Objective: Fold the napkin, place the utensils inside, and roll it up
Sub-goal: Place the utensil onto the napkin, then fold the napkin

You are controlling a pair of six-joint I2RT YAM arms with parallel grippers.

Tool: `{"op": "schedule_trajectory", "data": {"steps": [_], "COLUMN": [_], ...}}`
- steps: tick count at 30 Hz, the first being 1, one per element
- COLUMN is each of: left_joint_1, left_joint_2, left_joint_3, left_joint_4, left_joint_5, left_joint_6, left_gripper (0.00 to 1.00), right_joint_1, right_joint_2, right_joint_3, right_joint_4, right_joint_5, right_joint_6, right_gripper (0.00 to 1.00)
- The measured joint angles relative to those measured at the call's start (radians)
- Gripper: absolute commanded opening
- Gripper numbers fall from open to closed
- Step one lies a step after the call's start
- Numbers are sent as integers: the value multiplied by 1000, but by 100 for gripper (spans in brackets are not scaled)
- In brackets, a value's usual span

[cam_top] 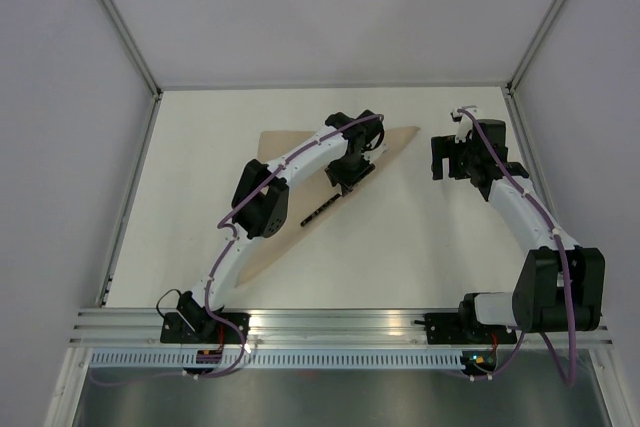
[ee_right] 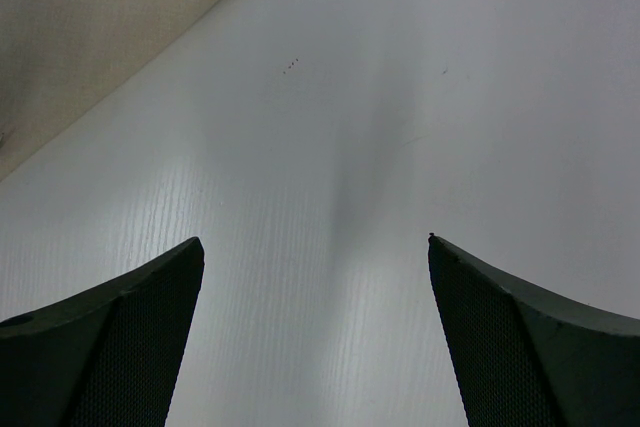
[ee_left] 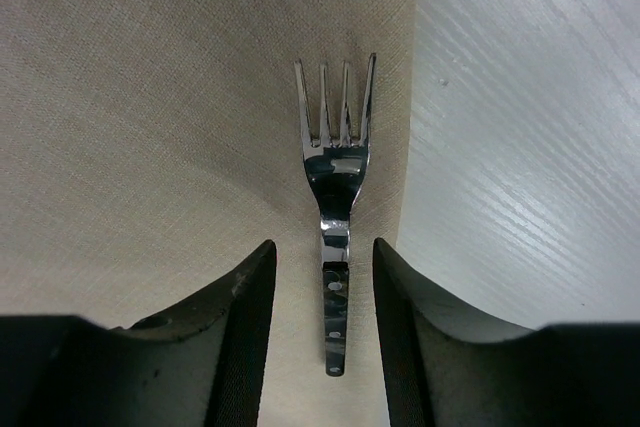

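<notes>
The tan napkin [cam_top: 288, 239] lies folded into a triangle on the white table, and its cloth fills the left of the left wrist view [ee_left: 150, 127]. A shiny fork [ee_left: 337, 187] with a dark handle rests on it close to the diagonal edge. In the top view the fork [cam_top: 322, 209] shows as a thin dark stick. My left gripper [ee_left: 324, 242] [cam_top: 347, 185] stands open astride the handle end, with cloth showing on both sides of the handle. My right gripper [cam_top: 448, 159] [ee_right: 315, 239] hangs wide open over bare table to the right of the napkin, holding nothing.
The white table [cam_top: 420, 237] is walled by grey panels at the back and sides. A metal rail [cam_top: 340, 322] with both arm bases runs along the near edge. The napkin's corner [ee_right: 90, 27] shows at the upper left of the right wrist view.
</notes>
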Motion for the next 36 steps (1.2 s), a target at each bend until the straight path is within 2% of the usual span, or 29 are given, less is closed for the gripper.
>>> {"op": "schedule_trajectory", "data": {"steps": [11, 15, 20, 24, 28, 33, 36], "left_joint_1": [7, 37, 127, 201, 206, 207, 207], "left_joint_2": [-40, -221, -600, -908, -1133, -1291, -1352], "left_joint_3": [-16, -163, -431, -568, -619, -623, -625], "left_joint_4": [54, 121, 201, 259, 280, 283, 277], "left_joint_5": [-14, -30, -43, -72, -81, -87, -102], "left_joint_6": [-53, -148, -263, -348, -407, -463, -488], "left_gripper": [51, 49, 48, 48, 48, 49, 50], "right_joint_1": [0, 0, 46, 263, 550, 912, 1070], "right_joint_2": [2, -3, -47, -76, -28, 133, 245], "right_joint_3": [0, 0, 2, 6, 42, 133, 193], "right_joint_4": [-1, -10, -37, -33, -21, 24, 50], "right_joint_5": [-1, -33, -73, -47, 37, 159, 189], "right_joint_6": [-3, -10, -16, -36, -59, -113, -144], "right_gripper": [98, 98, 96, 92, 87, 84, 82]}}
